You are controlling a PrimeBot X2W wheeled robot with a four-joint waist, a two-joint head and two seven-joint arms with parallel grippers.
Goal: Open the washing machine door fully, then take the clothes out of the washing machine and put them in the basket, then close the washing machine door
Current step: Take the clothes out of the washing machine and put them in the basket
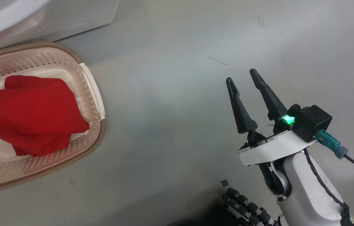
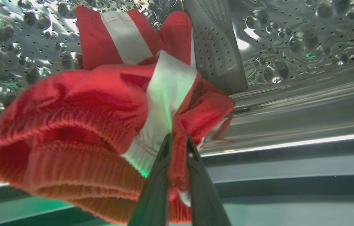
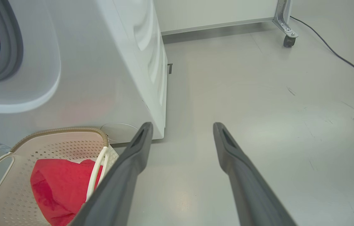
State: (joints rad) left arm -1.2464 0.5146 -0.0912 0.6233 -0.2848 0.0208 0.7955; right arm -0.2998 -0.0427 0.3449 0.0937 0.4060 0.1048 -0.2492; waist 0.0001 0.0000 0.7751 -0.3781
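The left gripper (image 2: pixel 178 139) is clamping its two fingers nearly together on the clothes (image 2: pixel 70 119). The right gripper (image 1: pixel 242 76) is hovering, fingers spread wide, pale forearm (image 1: pixel 312 191) behind it.

Count: two garments, namely one plain red garment (image 1: pixel 29 113) in the basket (image 1: pixel 86 94) and one red garment with white bands (image 2: pixel 101 110) in the drum (image 2: pixel 290 37). One basket. One washing machine (image 3: pixel 101 78). Two grippers: left gripper (image 2: pixel 178 139), right gripper (image 1: pixel 241 76).

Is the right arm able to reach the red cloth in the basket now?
Probably yes: the right end effector is open, only bare floor lies between it and the basket, and the cloth lies uncovered inside.
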